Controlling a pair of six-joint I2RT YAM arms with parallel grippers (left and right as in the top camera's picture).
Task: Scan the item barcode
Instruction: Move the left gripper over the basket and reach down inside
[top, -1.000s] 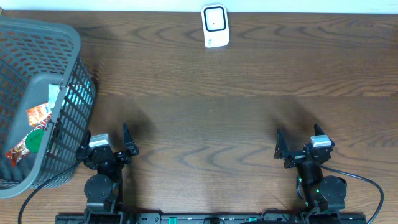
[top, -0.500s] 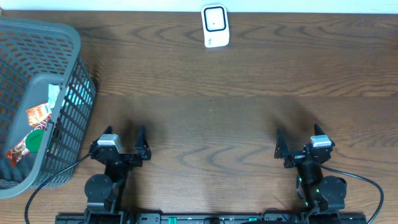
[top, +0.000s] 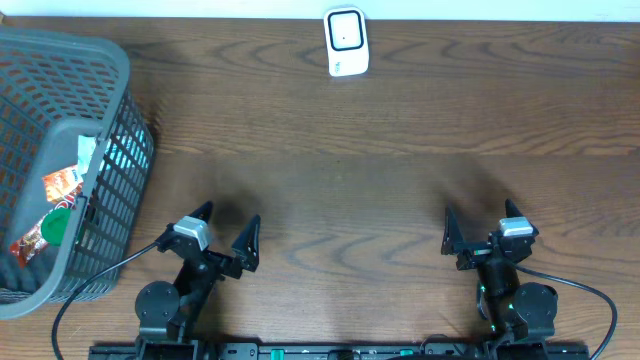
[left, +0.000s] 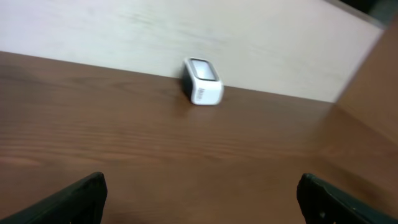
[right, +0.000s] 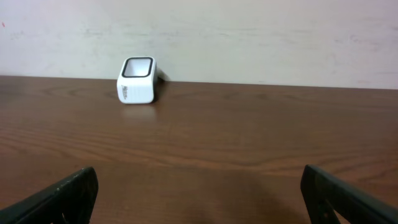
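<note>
1. Currently both sets of fingers are spread wide with nothing in them: left gripper (top: 226, 224) and right gripper (top: 481, 224) both sit at the near edge of the table (top: 400, 180).
2. The item is not in hand. The only candidates I can see are the packets (top: 52, 195) down in the basket (top: 100, 52) at the far left.
3. The left gripper is angled to the right, away from the basket. Swinging it back risks clipping the mesh wall and shoving or tipping the basket.
4. The packets look loosely piled and partly hidden by the rim. The fingers could pinch two at once, or only catch a corner and drop it in transit.
5. I can't tell where any barcode is. Grab the wrong face and the fingers cover the code, or it faces away from the scanner.
6. The left arm's cable (top: 95, 278) runs just beside the basket, so it could snag on a reach in.
7. The scanner (top: 346, 42) is at the far edge, centre, well apart from both arms. A long reach with a floppy packet could miss the read window or knock the scanner over.
</note>
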